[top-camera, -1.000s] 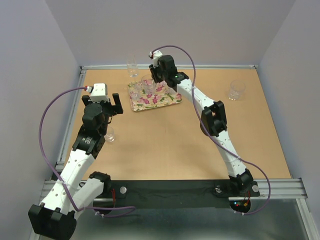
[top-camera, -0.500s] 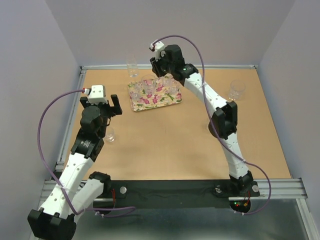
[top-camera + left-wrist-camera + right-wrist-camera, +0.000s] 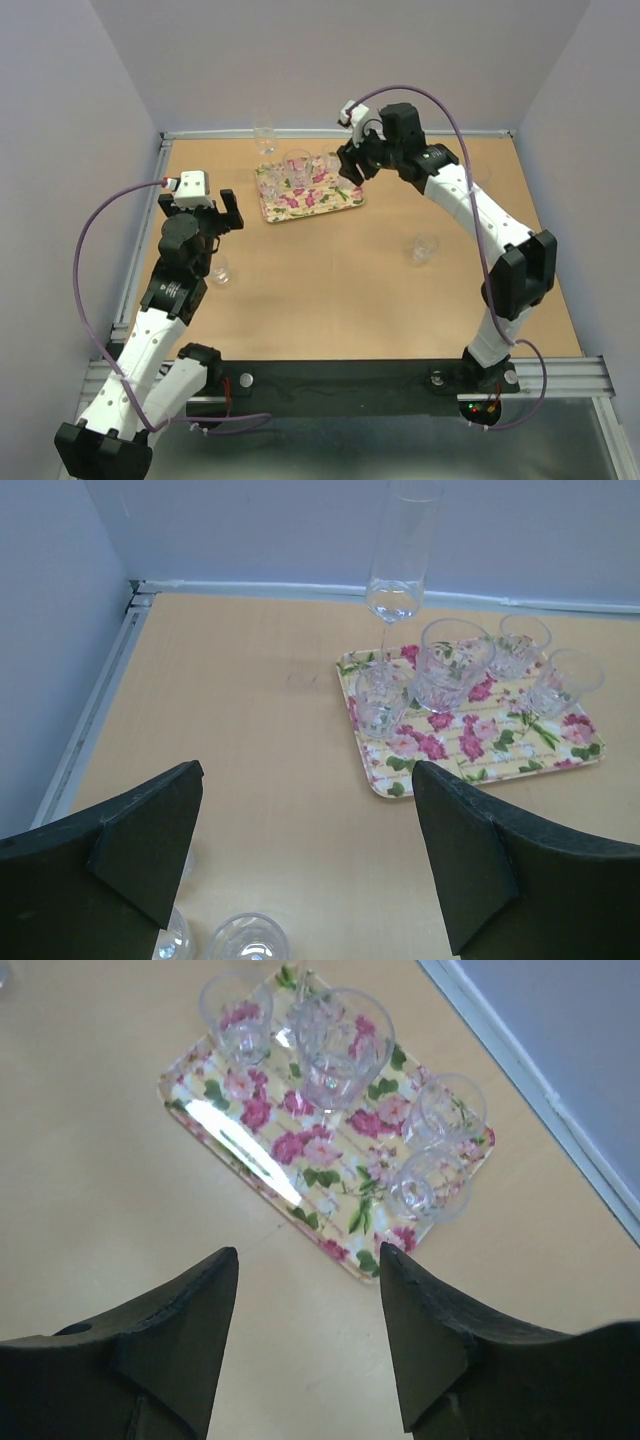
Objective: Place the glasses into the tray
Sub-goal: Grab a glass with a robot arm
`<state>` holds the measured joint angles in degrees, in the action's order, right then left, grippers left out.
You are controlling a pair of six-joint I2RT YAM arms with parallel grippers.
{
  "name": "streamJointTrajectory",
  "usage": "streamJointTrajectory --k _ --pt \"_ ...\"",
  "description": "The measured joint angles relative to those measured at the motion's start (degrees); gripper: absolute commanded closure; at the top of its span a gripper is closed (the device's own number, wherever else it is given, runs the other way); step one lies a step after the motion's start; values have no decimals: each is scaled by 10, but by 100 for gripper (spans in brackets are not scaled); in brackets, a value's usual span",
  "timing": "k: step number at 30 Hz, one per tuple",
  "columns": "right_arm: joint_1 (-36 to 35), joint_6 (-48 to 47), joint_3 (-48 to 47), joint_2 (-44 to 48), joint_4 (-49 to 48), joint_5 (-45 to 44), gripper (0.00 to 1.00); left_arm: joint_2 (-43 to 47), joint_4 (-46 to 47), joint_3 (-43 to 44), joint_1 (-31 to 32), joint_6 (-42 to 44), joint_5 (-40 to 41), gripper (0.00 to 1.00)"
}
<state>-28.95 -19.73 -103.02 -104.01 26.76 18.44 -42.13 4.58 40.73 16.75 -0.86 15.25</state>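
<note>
The floral tray (image 3: 318,200) lies at the table's back, left of centre. Several clear glasses (image 3: 296,168) stand on it; they also show in the left wrist view (image 3: 455,665) and the right wrist view (image 3: 340,1045). One glass (image 3: 424,248) stands alone mid-table on the right. Another glass (image 3: 219,270) stands next to my left arm and shows below my left fingers (image 3: 247,942). My left gripper (image 3: 198,208) is open and empty, left of the tray (image 3: 500,755). My right gripper (image 3: 350,165) is open and empty, raised by the tray's (image 3: 300,1175) right end.
A tall narrow clear glass (image 3: 264,135) stands on the table just behind the tray, near the back wall (image 3: 400,560). A metal rail (image 3: 150,220) runs along the table's left edge. Purple cables loop from both wrists.
My right arm has lifted off the tray and swung right, uncovering the lone glass mid-table. My left arm has barely moved.
</note>
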Motion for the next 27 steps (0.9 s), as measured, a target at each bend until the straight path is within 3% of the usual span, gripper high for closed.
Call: streamJointTrajectory --k 6,14,27 --pt "44 -29 165 106 1 50 27 0 0 0 0 -2 -1 1" --pt "129 -44 312 210 -23 165 25 -9 3 0 -3 -23 -24 1" --pt "178 -44 396 248 -68 270 24 -35 -32 0 -4 -177 -75 1"
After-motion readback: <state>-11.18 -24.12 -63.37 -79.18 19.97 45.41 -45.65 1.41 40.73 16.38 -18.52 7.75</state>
